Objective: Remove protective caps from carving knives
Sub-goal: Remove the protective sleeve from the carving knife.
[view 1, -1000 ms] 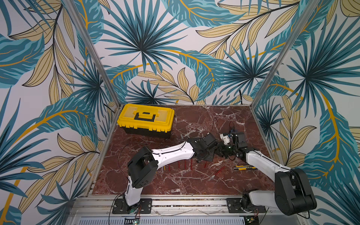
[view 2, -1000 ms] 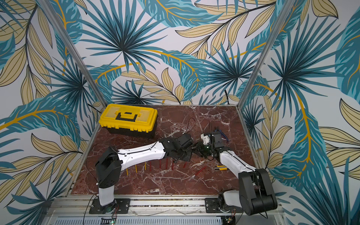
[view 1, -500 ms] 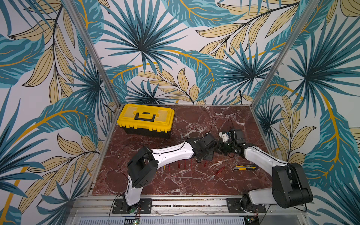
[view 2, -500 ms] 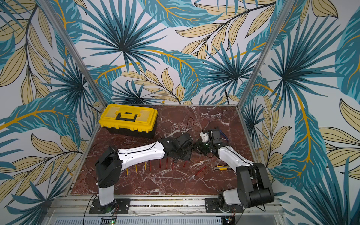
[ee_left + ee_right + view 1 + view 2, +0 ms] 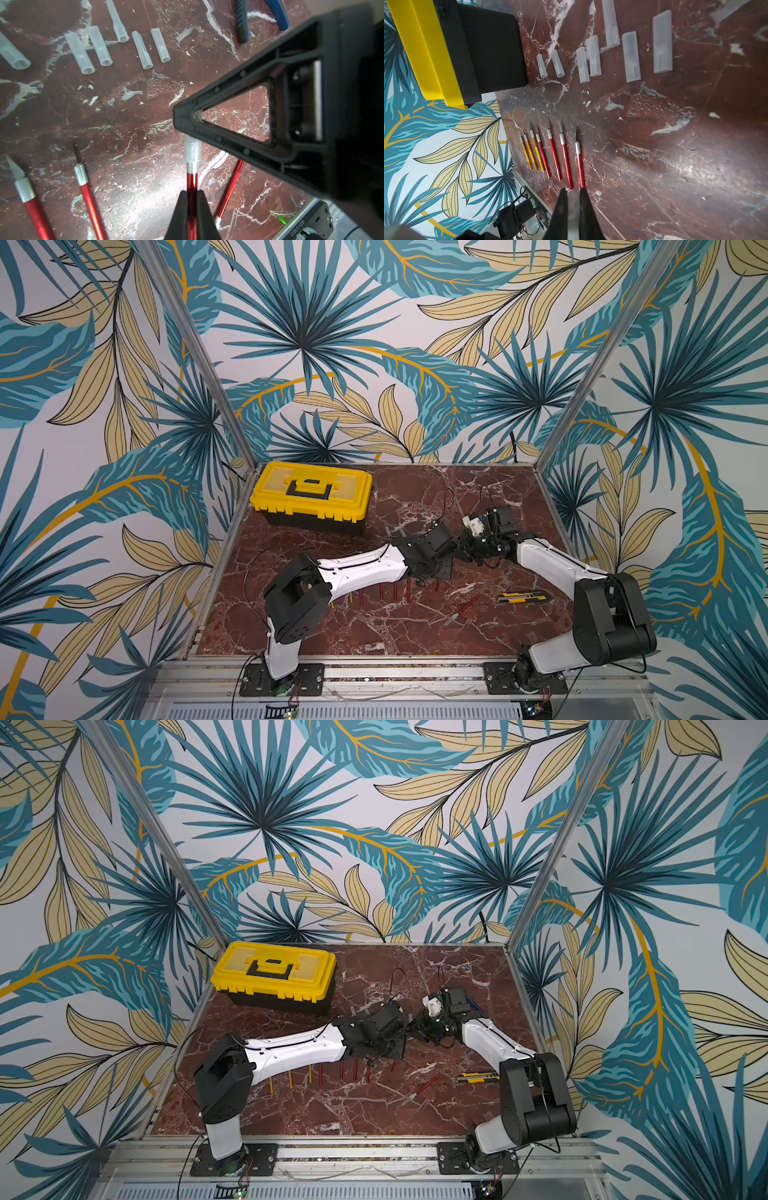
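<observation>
light: bright and even in both top views, soft, nothing harsh
glare: whitish sheen on the marble tabletop point(image 5: 685, 166), right wrist view
shadows: faint and soft-edged, pretty much everywhere
blur: protective caps point(image 5: 662, 41) closest to the lens go mushy
distortion: toolbox point(image 5: 425, 52) bends at the frame edge, proper fisheye

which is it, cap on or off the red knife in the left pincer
On: the cap covers the tip of the red knife held in the left pincer.
</observation>
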Tool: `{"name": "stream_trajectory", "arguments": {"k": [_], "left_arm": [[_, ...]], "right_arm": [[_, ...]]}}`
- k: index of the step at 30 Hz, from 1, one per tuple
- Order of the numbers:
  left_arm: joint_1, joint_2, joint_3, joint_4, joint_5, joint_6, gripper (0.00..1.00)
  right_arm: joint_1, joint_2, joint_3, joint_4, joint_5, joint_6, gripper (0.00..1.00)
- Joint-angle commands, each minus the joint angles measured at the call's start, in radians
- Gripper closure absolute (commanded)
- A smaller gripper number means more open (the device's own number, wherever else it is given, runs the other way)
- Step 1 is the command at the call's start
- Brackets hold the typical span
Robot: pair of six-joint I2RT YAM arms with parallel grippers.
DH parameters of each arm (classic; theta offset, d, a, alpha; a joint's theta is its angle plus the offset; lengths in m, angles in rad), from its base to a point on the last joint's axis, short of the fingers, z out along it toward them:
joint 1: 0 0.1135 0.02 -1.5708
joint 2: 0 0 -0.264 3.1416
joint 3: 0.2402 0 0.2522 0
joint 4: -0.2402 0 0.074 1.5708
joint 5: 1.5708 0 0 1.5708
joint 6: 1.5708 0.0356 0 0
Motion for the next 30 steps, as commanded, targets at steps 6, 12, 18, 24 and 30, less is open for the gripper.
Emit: {"name": "stream_trajectory", "arguments": {"k": [6, 12, 18, 24, 30], "left_arm": [[-0.019, -0.032, -0.043, -0.084, 0.053, -0.015, 1.0], [-0.019, -0.039, -0.058, -0.07, 0.055, -0.025, 1.0], [-0.02, -0.055, -0.072, -0.061, 0.051, -0.028, 1.0], [-0.02, -0.06, -0.082, -0.054, 0.054, -0.031, 1.0], [-0.02, -0.066, -0.092, -0.045, 0.058, -0.033, 1.0]], "right_arm": [[-0.017, -0.014, 0.056, 0.028, 0.054, -0.017, 1.0], [-0.019, -0.037, 0.087, -0.004, 0.067, -0.033, 1.0], [-0.019, -0.048, 0.136, -0.059, 0.086, -0.06, 1.0], [-0.022, -0.062, 0.171, -0.096, 0.111, -0.076, 1.0], [-0.027, -0.066, 0.19, -0.097, 0.127, -0.088, 1.0]]}}
